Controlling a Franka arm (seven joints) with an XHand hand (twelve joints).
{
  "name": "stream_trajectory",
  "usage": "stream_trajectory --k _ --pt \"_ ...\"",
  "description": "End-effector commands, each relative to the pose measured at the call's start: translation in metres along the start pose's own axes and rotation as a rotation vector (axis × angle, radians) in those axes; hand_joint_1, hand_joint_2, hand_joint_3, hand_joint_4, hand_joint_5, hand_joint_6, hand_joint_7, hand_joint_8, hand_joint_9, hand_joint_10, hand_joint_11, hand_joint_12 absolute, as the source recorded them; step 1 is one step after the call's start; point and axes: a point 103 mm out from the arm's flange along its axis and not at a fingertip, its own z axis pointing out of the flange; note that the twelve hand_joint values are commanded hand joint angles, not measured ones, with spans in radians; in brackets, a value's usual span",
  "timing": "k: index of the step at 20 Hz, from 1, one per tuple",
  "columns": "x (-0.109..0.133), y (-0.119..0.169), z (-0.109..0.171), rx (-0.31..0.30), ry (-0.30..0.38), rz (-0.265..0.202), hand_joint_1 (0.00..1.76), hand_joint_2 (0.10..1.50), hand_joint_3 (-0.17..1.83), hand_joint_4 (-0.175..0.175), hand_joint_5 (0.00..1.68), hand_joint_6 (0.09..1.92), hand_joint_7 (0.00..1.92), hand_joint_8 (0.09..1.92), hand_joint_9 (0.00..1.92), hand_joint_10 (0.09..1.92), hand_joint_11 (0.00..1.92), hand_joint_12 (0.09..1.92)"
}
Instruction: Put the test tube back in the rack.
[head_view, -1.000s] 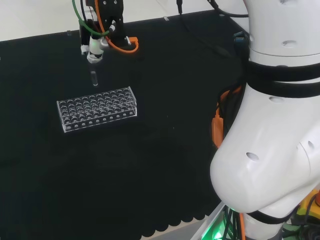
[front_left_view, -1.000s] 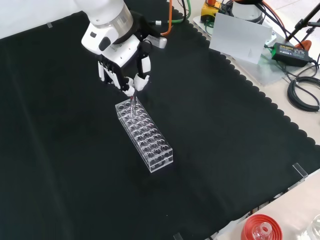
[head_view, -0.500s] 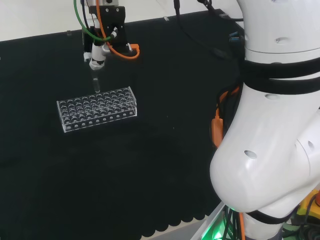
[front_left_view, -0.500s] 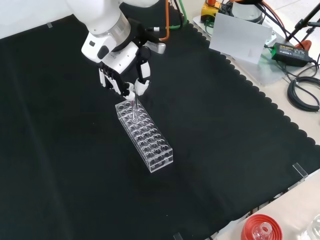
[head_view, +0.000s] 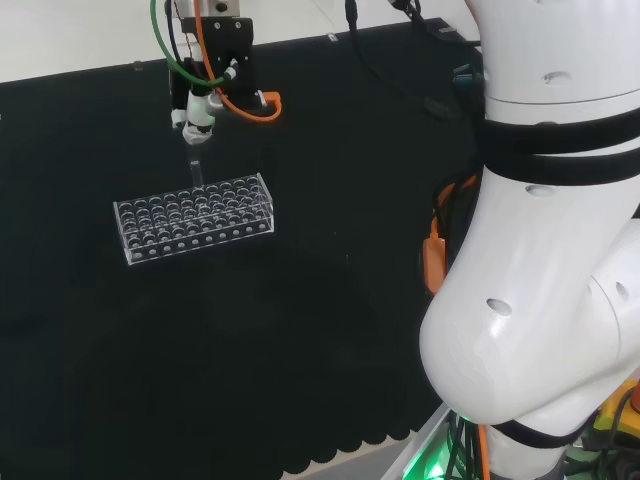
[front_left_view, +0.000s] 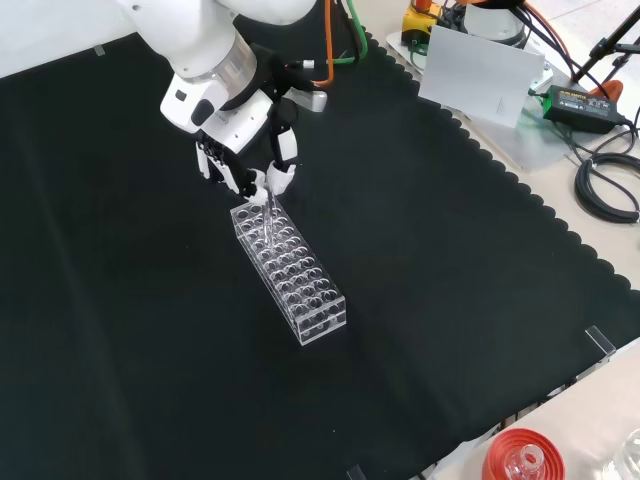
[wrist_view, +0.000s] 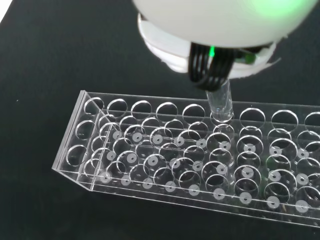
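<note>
A clear plastic rack (head_view: 193, 219) (front_left_view: 289, 272) (wrist_view: 190, 155) with several rows of round holes lies on the black cloth. The black and white hand (head_view: 201, 104) (front_left_view: 247, 165) hangs over the rack's far long edge in the head view, fingers curled on a clear test tube (head_view: 195, 168) (front_left_view: 266, 212) (wrist_view: 220, 101). The tube hangs upright. In the wrist view its lower end sits at a hole in the rack's outer row; whether it has entered the hole I cannot tell.
The arm's big white links (head_view: 540, 250) stand at the head view's right. In the front view a red ribbed stand (front_left_view: 520, 458) lies at the cloth's near right edge, and cables and a grey box (front_left_view: 482, 76) lie beyond the scalloped right edge.
The hand has drifted a little to the right in the head view and lowered, bringing the tube's tip down to the rack's top. The rack has not moved.
</note>
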Motion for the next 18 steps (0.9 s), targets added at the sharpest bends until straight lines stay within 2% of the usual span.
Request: stream_trajectory --k 1,18 --pt "-0.001 0.002 0.004 0.005 0.008 -0.002 1.45 0.5 0.81 -0.175 1.4 0.46 1.5 0.56 1.47 0.2 0.92 1.17" --pt "0.002 0.013 0.007 0.01 0.012 -0.005 1.45 0.5 0.81 -0.175 1.4 0.46 1.5 0.56 1.47 0.2 0.92 1.17"
